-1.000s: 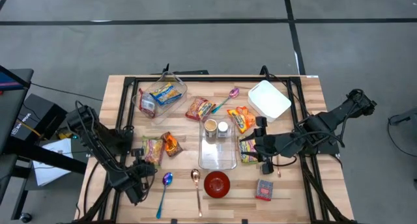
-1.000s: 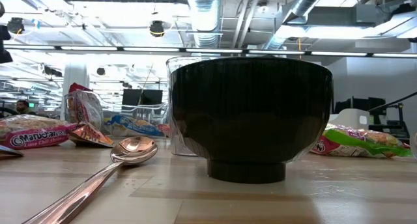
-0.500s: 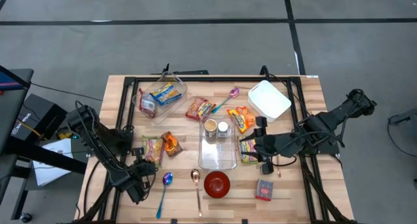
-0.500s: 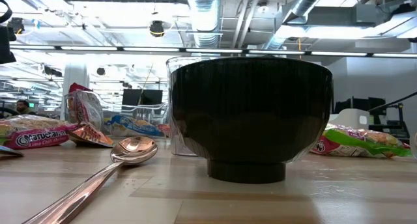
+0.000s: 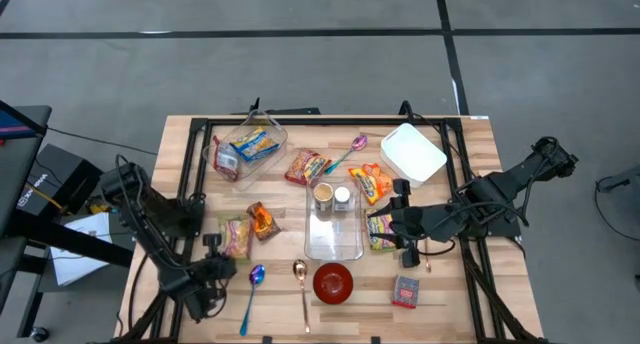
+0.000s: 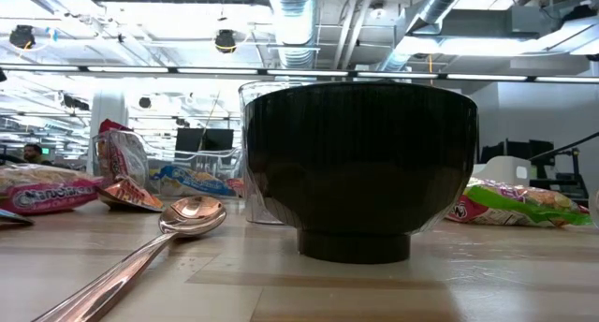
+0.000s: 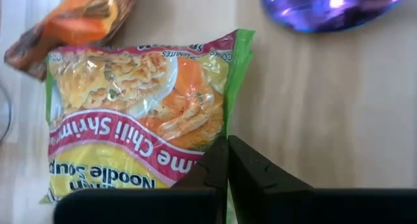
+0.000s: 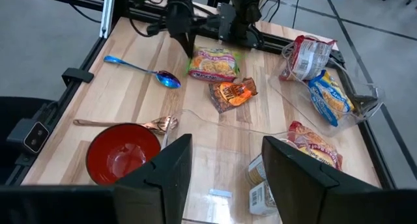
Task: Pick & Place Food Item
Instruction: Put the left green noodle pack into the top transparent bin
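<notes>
"Noodle Soup" packet (image 7: 137, 120) under left tool (image 7: 227, 160)

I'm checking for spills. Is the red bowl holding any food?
No, the right wrist view shows the red bowl bare inside, standing beside the copper spoon.

Noodle packet (image 5: 236, 236) lies left of clear tray (image 5: 333, 239); bowl (image 5: 333, 282) before tray, two spoons (image 5: 301, 284) at bowl's left.
</notes>
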Robot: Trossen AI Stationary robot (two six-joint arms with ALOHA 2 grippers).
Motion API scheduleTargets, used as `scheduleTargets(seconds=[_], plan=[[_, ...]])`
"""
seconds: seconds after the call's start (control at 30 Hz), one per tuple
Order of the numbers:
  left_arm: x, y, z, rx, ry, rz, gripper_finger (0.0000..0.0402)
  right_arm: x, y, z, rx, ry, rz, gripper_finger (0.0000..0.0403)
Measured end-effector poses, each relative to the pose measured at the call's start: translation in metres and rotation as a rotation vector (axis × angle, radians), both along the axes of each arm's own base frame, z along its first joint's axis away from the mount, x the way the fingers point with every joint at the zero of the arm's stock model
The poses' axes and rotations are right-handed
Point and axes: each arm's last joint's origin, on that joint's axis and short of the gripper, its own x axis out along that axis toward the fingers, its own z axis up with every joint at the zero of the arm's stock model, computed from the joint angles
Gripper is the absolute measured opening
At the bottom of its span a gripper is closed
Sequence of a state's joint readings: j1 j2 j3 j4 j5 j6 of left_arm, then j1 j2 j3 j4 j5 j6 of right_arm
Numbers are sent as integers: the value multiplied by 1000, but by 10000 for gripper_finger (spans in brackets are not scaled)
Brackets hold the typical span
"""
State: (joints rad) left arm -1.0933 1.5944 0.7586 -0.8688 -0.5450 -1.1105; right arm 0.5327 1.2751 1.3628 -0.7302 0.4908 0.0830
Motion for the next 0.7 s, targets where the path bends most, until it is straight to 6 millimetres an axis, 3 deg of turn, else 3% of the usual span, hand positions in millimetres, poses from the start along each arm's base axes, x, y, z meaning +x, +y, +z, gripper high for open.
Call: scheduleTargets(seconds=[0.3,0.53,0.7], plan=[[10,-13,11,-88,-179,-119,0,1,-1,0,-1,-1,-5,179],[13,-10,34,-79,-341,-168,0,0,0,0,-2,-1,0,179],[12,-7,38,-77,-416,-194,0,0,0,0,-3,-1,0,179]])
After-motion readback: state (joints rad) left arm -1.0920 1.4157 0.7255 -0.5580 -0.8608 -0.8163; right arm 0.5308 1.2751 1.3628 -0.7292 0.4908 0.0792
